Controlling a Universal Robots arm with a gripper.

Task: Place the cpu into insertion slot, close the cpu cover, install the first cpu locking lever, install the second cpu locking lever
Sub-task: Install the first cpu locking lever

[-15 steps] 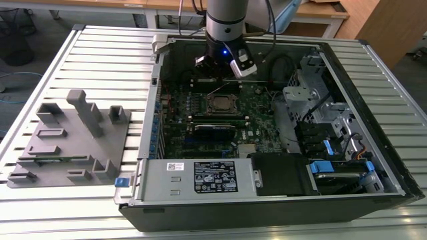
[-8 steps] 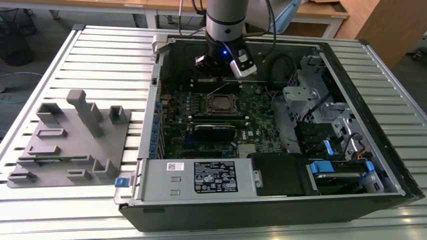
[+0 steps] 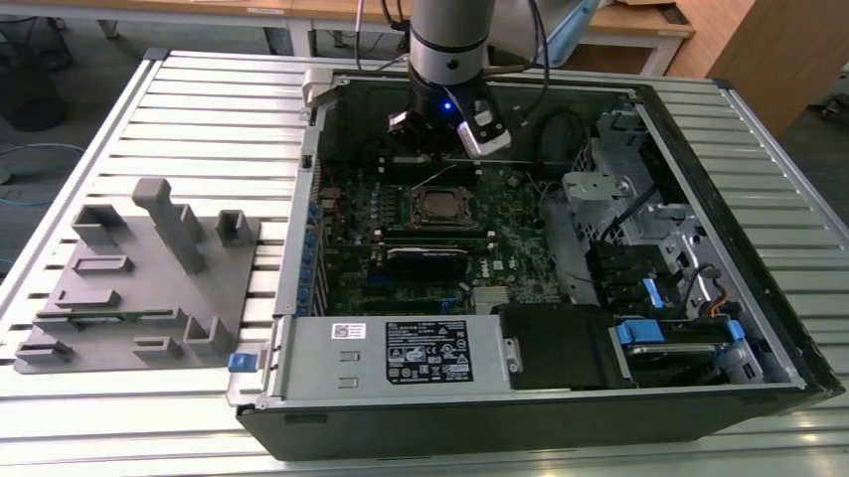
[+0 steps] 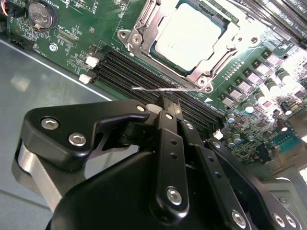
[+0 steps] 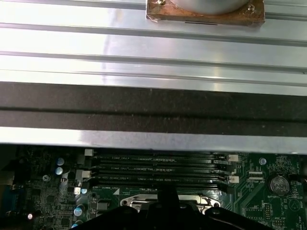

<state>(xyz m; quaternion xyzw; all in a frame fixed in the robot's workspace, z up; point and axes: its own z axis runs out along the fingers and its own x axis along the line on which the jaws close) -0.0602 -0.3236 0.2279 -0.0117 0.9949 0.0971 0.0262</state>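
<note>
Your claw [image 4: 165, 104] is clenched, its tips at a thin wire locking lever [image 4: 144, 88]; whether it pinches the lever, you cannot tell. The dull silver cpu [image 4: 189, 31] sits in the insertion slot [image 3: 442, 206], framed by the cpu cover [image 4: 229, 45]. Black memory slots [image 4: 124, 67] run just beside. The arm [image 3: 451, 40] stands upright inside the case [image 3: 531, 427].

Silver-grey arm tube [image 3: 451, 30], blk wrist [image 3: 427, 111] w/ blue LED [image 3: 451, 102], blk cables [image 3: 539, 45], blk claw [image 4: 168, 103], silver screws [image 4: 173, 194]

cpu [image 4: 192, 31]: inside the cpu cover [image 4: 144, 21] window, just ahead of the pincer [image 4: 167, 99]
locking lever [image 4: 144, 89]: at pincer tip
memory slots [image 4: 122, 64]: beneath pincer
</note>
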